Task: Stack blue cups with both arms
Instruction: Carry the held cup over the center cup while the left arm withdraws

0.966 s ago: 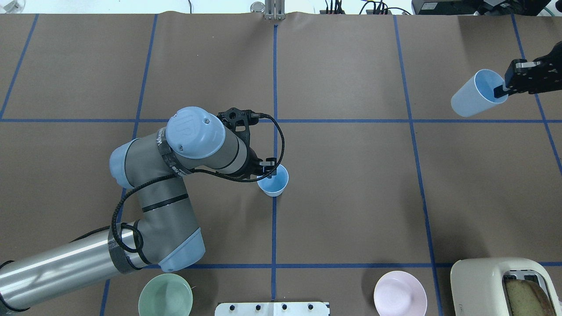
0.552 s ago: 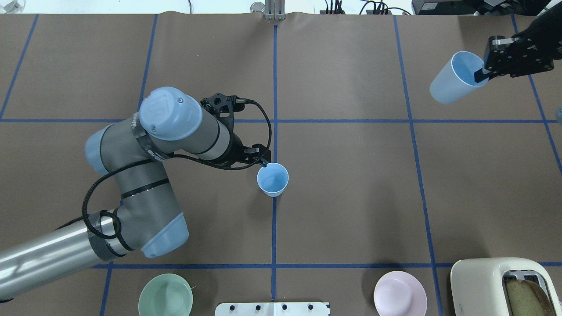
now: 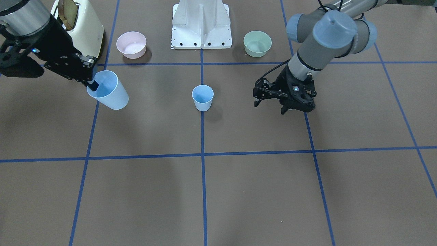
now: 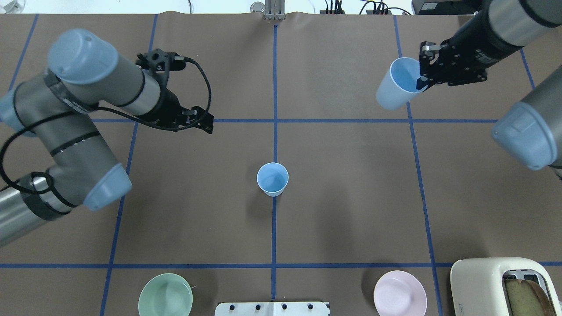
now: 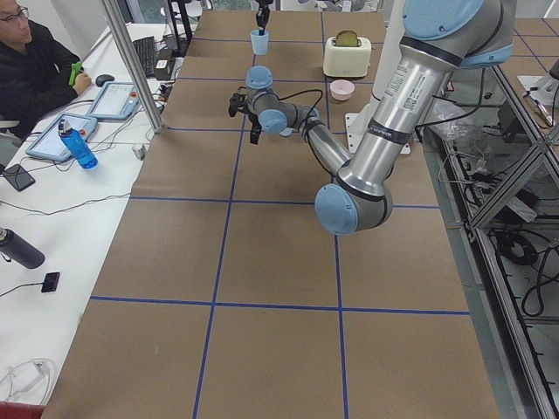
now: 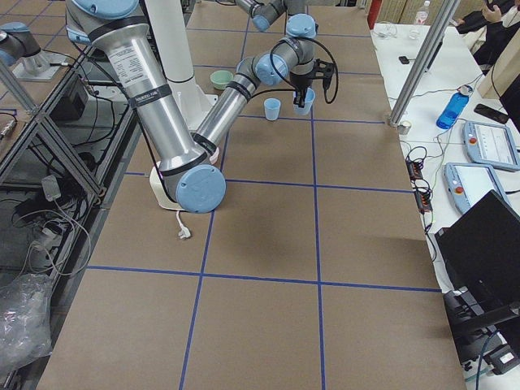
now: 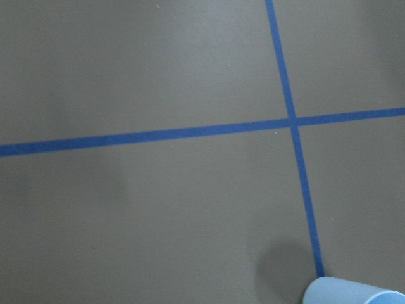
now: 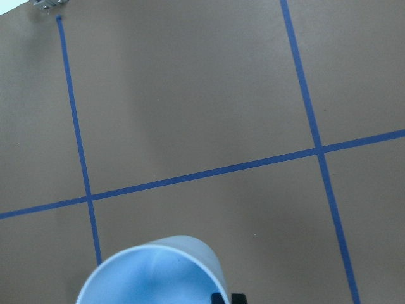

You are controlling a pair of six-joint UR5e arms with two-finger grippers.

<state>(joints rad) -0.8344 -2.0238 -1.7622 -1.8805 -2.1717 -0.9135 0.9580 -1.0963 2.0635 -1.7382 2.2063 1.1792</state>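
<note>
One blue cup [image 4: 272, 179] stands upright on the centre tape line, also seen in the front view [image 3: 202, 97] and at the bottom edge of the left wrist view [image 7: 354, 294]. My left gripper [image 4: 206, 125] is open and empty, well to the left of that cup and farther from the robot, well above the table [image 3: 269, 106]. My right gripper [image 4: 422, 82] is shut on the rim of the second blue cup [image 4: 395, 90], one finger inside. It holds the cup tilted in the air at the far right [image 3: 107, 90]. The right wrist view shows the cup's mouth [image 8: 155, 272].
A mint-green bowl [image 4: 165, 296] and a pink bowl [image 4: 400, 293] sit near the white base [image 4: 272, 308]. A cream toaster [image 4: 505, 285] with a slice of bread stands at the near right corner. An operator [image 5: 35, 70] sits at the side desk.
My left gripper has let go of the centre cup and drawn back to the left and away. My right arm has carried its cup leftward, toward the middle.
</note>
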